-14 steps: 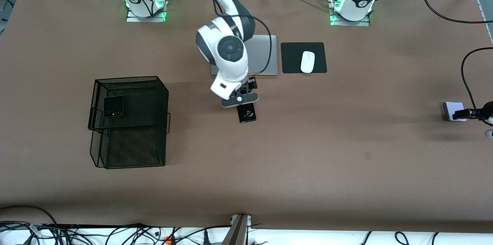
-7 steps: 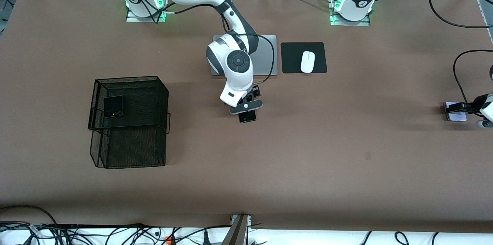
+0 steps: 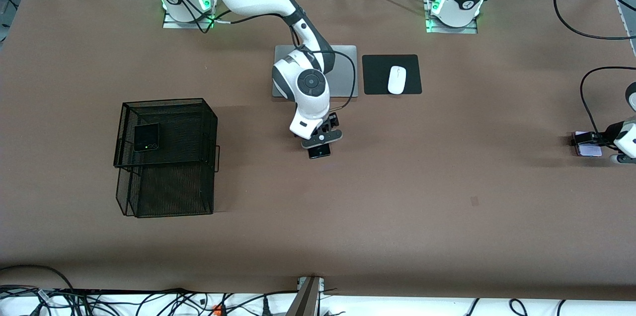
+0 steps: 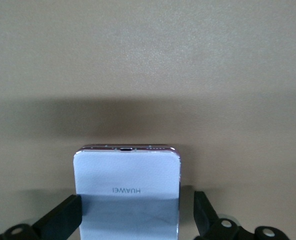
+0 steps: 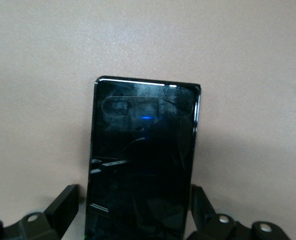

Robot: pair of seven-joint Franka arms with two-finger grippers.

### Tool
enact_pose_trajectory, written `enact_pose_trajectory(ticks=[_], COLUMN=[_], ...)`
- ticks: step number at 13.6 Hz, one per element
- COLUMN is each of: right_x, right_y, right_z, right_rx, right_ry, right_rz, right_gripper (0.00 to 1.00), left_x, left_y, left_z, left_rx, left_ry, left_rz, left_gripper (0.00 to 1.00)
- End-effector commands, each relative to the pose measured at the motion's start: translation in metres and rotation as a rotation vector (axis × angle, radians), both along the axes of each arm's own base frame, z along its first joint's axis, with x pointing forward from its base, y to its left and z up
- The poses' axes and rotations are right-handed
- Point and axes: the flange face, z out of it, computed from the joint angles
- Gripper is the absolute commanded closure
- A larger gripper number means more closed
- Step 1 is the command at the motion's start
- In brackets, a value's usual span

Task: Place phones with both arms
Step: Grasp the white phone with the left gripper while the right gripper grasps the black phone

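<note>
Looks like the grab step on both sides. The right gripper (image 3: 318,145) is down at mid-table with fingers spread either side of the long black phone (image 5: 143,160), apparently not touching yet. Same for the left gripper (image 3: 592,141) and the lilac phone (image 4: 128,192) (table's edge). Next: squeeze, lift.

The long slim black phone (image 5: 143,160) lies flat on the table (image 3: 397,197), glossy face up, between the two fingers of the right pincer (image 3: 320,143), one end poking out past it. The pale lilac-white phone (image 4: 128,195) lies flat between the fingers of the left pincer (image 3: 594,141). The small near-square black phone (image 3: 146,137), showing a tiny light dot, lies well apart from both pincers.
</note>
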Motion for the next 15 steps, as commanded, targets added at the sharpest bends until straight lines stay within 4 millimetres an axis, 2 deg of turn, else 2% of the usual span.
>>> enact_pose_trajectory(ticks=[1, 2, 3, 4, 5, 6, 7, 8, 9, 11, 12, 14, 15], right_x=[0.002, 0.001, 0.005, 0.009, 0.014, 0.019, 0.024, 0.038, 0.053, 0.095, 0.117, 0.156, 0.174], right_y=[-0.001, 0.001, 0.0, 0.0, -0.004, -0.008, -0.011, -0.025, -0.043, -0.092, -0.11, -0.161, -0.188], right_z=[-0.003, 0.001, 0.007, 0.016, 0.026, 0.034, 0.042, 0.047, 0.052, 0.075, 0.096, 0.12, 0.129], right_rx=[0.025, 0.03, 0.035, 0.043, 0.043, 0.041, 0.038, 0.031, 0.012, -0.007, 0.007, 0.009, 0.016], right_ry=[-0.013, -0.016, -0.02, -0.025, -0.026, -0.021, -0.023, -0.034, -0.038, -0.038, -0.041, -0.038, -0.041], right_rz=[0.004, 0.003, -0.002, -0.005, -0.014, -0.026, -0.036, -0.063, -0.089, -0.167, -0.199, -0.253, -0.264], right_gripper=[0.26, 0.63, 0.84, 0.91, 0.96, 1.0, 1.0, 1.0, 1.0, 1.0, 1.0, 1.0, 1.0], left_x=[-0.001, -0.001, -0.003, -0.003, -0.003, -0.004, -0.004, -0.003, 0.0, 0.015, 0.025, 0.043, 0.055], left_y=[0.007, 0.008, 0.01, 0.01, 0.01, 0.009, 0.01, 0.009, 0.006, -0.008, -0.021, -0.054, -0.077], left_z=[-0.004, -0.003, -0.004, -0.006, -0.006, -0.006, -0.005, -0.002, 0.003, 0.037, 0.06, 0.103, 0.126], left_rx=[0.007, 0.008, 0.008, 0.004, 0.004, 0.0, -0.002, -0.001, 0.0, -0.012, -0.024, -0.058, -0.068], left_ry=[-0.04, -0.041, -0.041, -0.04, -0.038, -0.036, -0.035, -0.036, -0.033, -0.011, 0.001, 0.047, 0.071], left_rz=[-0.054, -0.054, -0.049, -0.048, -0.057, -0.089, -0.11, -0.111, -0.113, -0.127, -0.143, -0.121, -0.108], left_gripper=[0.0, 0.0, 0.0, 0.0, 0.2, 0.53, 0.75, 0.85, 0.86, 0.86, 0.87, 0.86, 0.86])
